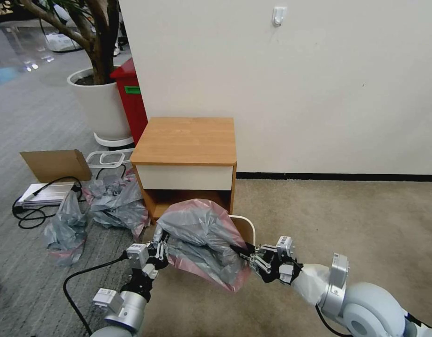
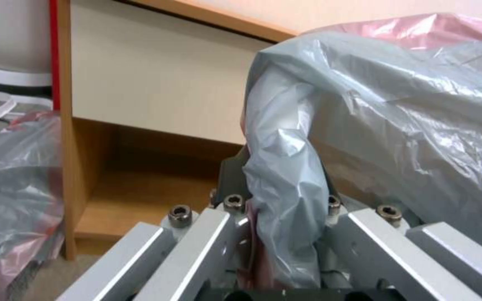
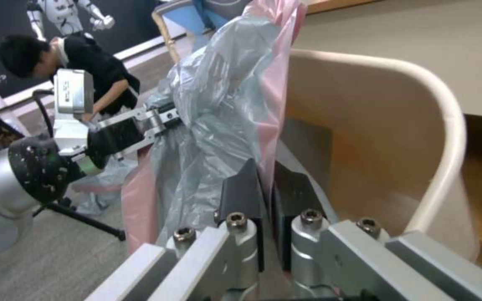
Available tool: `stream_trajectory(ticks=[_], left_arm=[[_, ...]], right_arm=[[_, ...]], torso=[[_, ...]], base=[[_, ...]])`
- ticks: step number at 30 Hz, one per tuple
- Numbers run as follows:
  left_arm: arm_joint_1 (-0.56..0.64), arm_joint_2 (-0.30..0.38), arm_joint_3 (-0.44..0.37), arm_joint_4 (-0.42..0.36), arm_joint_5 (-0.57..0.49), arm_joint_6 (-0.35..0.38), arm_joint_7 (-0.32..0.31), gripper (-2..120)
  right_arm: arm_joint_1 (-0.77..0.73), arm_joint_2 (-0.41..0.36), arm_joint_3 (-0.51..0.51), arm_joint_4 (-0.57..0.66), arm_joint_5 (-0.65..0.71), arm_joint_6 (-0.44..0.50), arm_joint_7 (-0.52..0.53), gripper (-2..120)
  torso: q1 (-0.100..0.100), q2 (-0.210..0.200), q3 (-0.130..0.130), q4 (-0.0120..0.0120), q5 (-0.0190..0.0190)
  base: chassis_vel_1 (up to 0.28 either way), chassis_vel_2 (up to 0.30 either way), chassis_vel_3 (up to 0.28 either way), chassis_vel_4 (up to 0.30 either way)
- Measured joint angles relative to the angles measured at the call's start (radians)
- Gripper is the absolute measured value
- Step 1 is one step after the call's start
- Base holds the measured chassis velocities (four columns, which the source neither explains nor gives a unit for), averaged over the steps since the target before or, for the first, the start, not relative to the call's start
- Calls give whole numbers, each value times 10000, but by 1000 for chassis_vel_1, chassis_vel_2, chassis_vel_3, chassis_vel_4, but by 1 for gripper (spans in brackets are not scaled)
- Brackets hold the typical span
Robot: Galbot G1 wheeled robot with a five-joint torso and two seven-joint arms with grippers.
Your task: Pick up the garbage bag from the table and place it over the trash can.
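The thin translucent grey plastic garbage bag with a pink-red rim band (image 1: 201,238) is stretched between both tools, draped over the small cream-beige plastic trash can (image 1: 247,228), which stands on the floor in front of the low orange-brown wooden counter with a white drawer front (image 1: 185,140). The left tool (image 1: 160,250) is clenched on the bag's left edge; the right tool (image 1: 246,255) pinches its pink rim just beside the can's rolled rim. Duller grey-and-pink bags (image 1: 115,201) lie on the floor left of the counter.
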Motion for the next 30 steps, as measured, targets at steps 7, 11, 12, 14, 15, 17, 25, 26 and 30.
stream_trajectory(ticks=[7,11,12,14,15,17,25,26,30], left_arm=[[-25,-42,41,-33,-161,-7,-30,7],[-17,-36,22,-33,-209,-8,-34,7],[-13,-33,13,-29,-212,-8,-38,7],[-11,-34,11,-28,-212,-7,-41,7],[0,-35,12,-28,-212,-8,-47,7],[11,-43,18,-30,-210,-8,-49,7],[73,-55,41,-103,-158,-9,-50,7],[79,-50,31,-100,-152,-13,-50,7],[54,-35,-8,-20,-87,-23,-52,7]], right_arm=[[-163,630,-21,-110,-325,256,139,3],[-242,855,4,-96,-307,406,282,0],[-257,922,4,-85,-306,452,293,0],[-262,956,4,-84,-313,480,298,0],[-269,1021,-3,-83,-361,529,302,0],[-275,1072,-11,-91,-428,565,302,0],[-416,1207,-4,-236,-908,818,449,0],[-441,1216,12,-234,-933,855,509,0],[-469,1250,37,-173,-959,962,666,0]], torso=[[0,0,1,1,0],[0,0,0,0,0],[-1,0,0,0,0],[0,0,1,0,0],[-1,0,0,1,-1],[0,0,0,0,0],[-1,0,0,0,0],[0,0,0,1,0],[0,0,0,0,0]], base=[[0,0,0,0],[0,0,0,0],[0,0,0,0],[0,0,0,0],[0,0,0,0],[0,0,0,0],[0,0,0,0],[0,0,0,0],[0,0,0,0]])
